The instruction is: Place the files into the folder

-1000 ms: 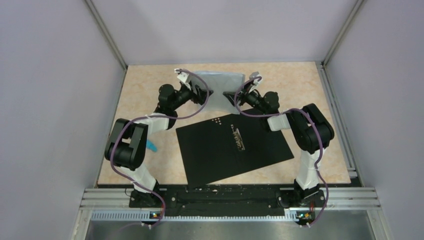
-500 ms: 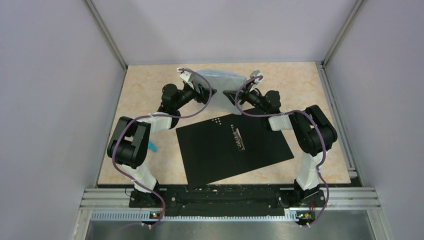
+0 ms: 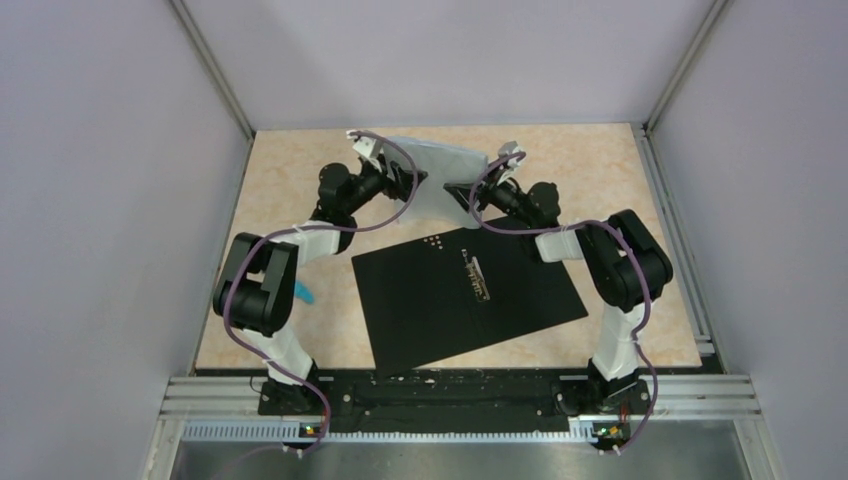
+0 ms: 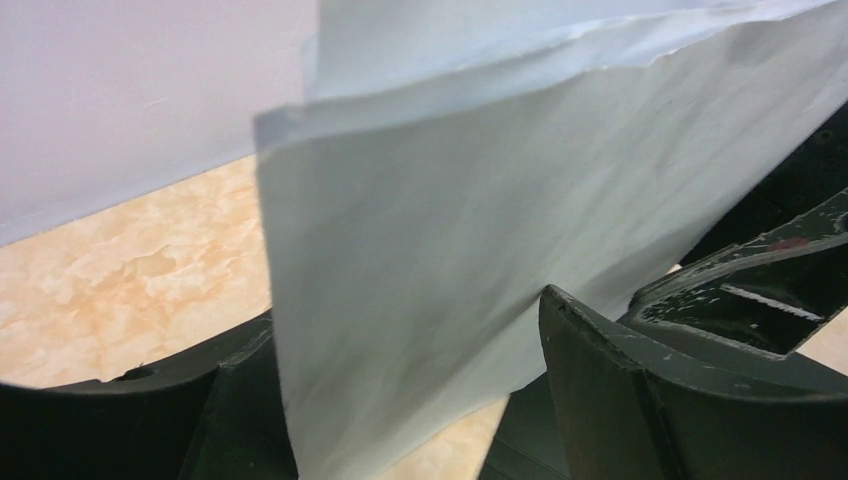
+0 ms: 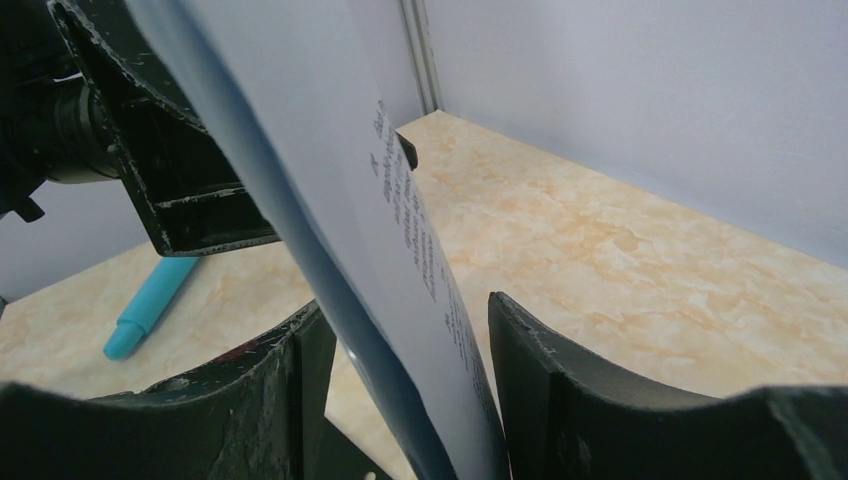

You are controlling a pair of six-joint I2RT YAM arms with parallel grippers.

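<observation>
Top external shows the files [image 3: 440, 172] lifted over the far middle of the table, with the left gripper [image 3: 410, 186] and right gripper [image 3: 463, 196] at their left and right edges, just beyond the open folder [image 3: 500, 300], which lies black side up. Left wrist: the sheets run between the fingers [image 4: 620, 400] and hide one of them, so I cannot tell whether they pinch. Right wrist: the jaws are partly open and not yet closed on the printed sheets. Uneven arm travel could buckle or tear the paper. The left gripper could let a sheet slide out.
</observation>
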